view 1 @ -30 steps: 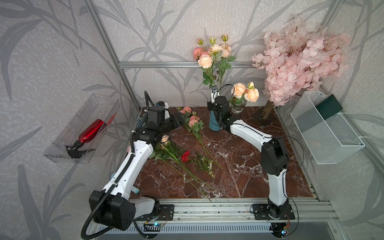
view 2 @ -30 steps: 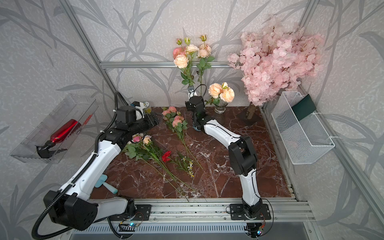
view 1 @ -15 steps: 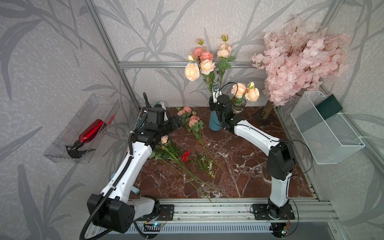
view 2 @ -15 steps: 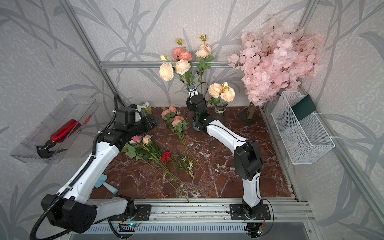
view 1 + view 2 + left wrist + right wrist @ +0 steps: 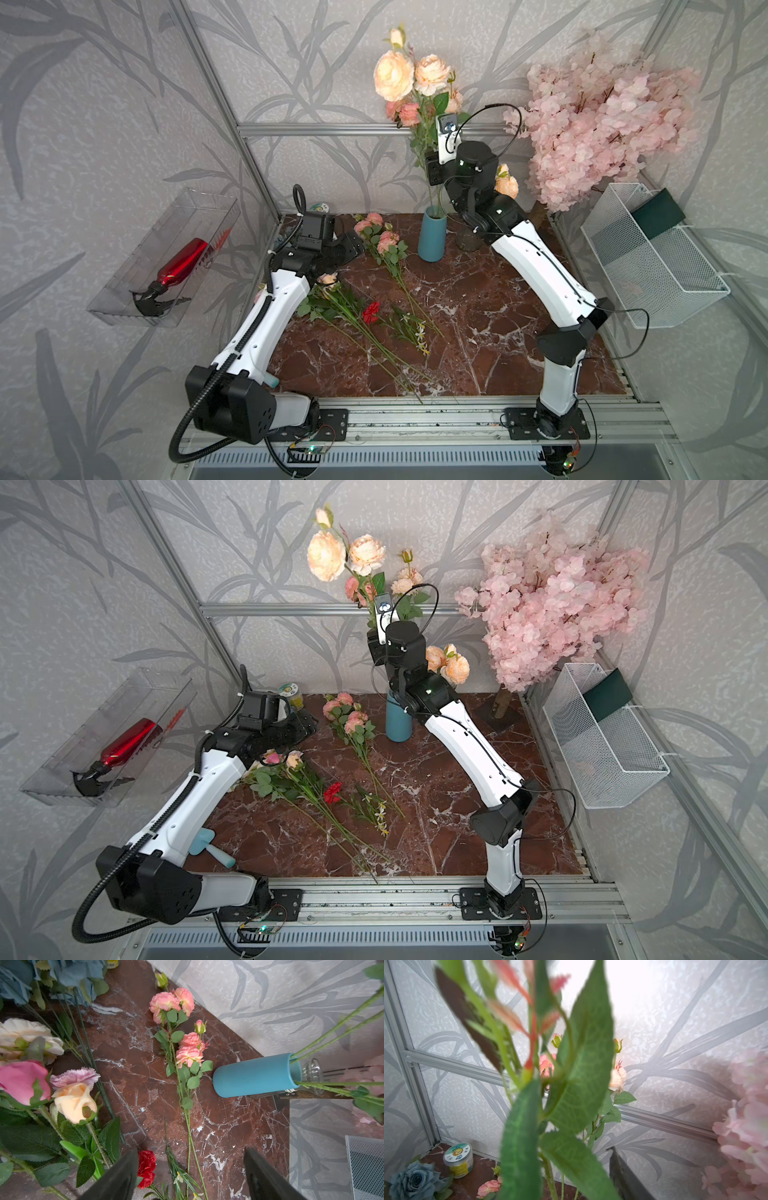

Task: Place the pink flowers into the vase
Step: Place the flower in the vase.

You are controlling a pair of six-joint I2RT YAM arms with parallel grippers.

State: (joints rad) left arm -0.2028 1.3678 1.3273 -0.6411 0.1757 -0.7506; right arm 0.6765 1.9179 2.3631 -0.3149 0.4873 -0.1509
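The blue vase (image 5: 432, 235) (image 5: 399, 723) stands at the back of the marble table. Pink flowers (image 5: 409, 110) with peach heads rise from it on long green stems. My right gripper (image 5: 431, 168) is raised above the vase, open, with those stems loose between its jaws. In the right wrist view leaves (image 5: 579, 1076) hide one finger and the other finger (image 5: 623, 1172) stands apart from the stems. A further spray of pink flowers (image 5: 380, 237) (image 5: 188, 1051) lies flat left of the vase. My left gripper (image 5: 191, 1150) is open and empty, well above the table near that spray's heads.
A red carnation (image 5: 371, 311), loose roses (image 5: 328, 291) and a blue rose (image 5: 16, 980) lie at the table's left. A glass vase of peach roses (image 5: 507, 187), a pale-pink blossom tree (image 5: 602, 116) and a wire basket (image 5: 648, 266) stand right. A red bottle (image 5: 183, 262) is in the wall tray.
My right gripper has opened and risen along the stems above the vase. The spray's peach heads have swung to the left. The left arm has barely moved.
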